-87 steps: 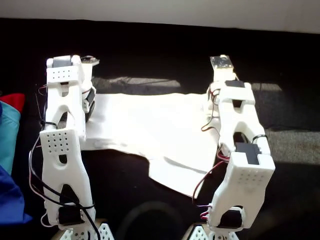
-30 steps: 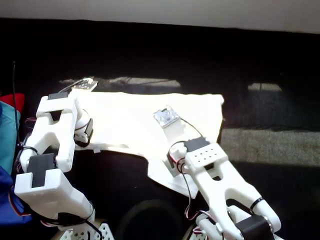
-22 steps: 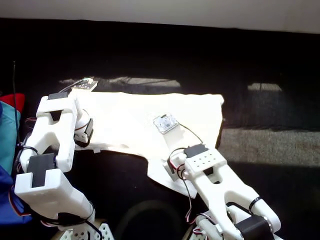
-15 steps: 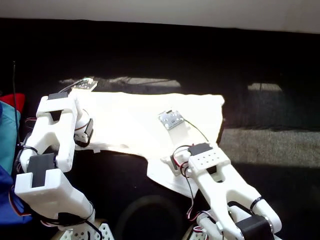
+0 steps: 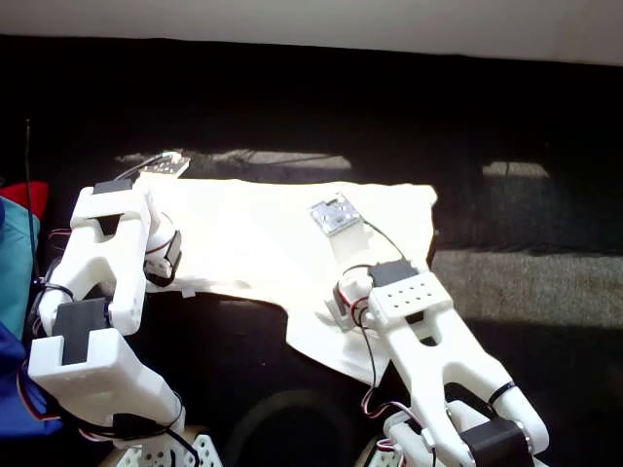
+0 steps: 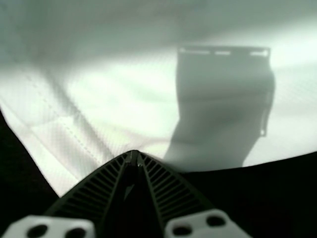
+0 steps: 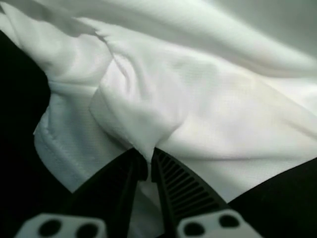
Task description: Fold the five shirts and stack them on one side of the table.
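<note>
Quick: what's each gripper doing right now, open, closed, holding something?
Left gripper: closed, tips at the hem of the white fabric shirt; grip unclear.
Right gripper: closed on a pinched fold of that shirt.

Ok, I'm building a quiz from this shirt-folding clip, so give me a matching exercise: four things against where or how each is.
Things:
1 white shirt
2 right gripper
3 left gripper
4 teal cloth

Places or states:
A at the high view's left edge
B shut on a raised fold of cloth
C spread across the black table
D shut, at the shirt's edge

Pairs: 1-C; 2-B; 3-D; 4-A
</note>
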Robot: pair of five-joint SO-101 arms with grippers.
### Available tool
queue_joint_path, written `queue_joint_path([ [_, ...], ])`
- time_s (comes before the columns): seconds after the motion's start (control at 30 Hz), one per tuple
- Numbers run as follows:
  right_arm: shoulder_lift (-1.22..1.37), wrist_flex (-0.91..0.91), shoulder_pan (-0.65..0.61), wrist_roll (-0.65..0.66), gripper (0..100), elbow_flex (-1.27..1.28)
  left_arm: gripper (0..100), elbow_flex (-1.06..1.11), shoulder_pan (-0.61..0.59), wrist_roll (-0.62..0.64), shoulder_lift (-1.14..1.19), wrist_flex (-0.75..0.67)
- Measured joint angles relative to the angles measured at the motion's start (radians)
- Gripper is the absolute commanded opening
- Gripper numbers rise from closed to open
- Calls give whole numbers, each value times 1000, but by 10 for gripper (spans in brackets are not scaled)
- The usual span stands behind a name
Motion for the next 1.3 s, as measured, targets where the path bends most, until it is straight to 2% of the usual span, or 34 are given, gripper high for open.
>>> queue_joint_path([
  [0.17,0,130,0,0,9,-109,10,0,0,0,0,-9],
  [0.37,0,207,0,0,9,-123,10,0,0,0,2,-12],
  [0.47,-35,212,-17,0,9,-123,10,0,0,0,2,-12],
  [0.67,-160,226,-143,0,9,-106,10,0,-14,18,2,-15],
  [1.0,-172,227,-150,75,9,51,10,0,-17,29,2,-18],
  [1.2,-176,135,-150,80,14,163,10,0,-17,29,2,-18],
  [1.3,-176,110,-150,80,77,190,10,0,-17,29,2,-18],
])
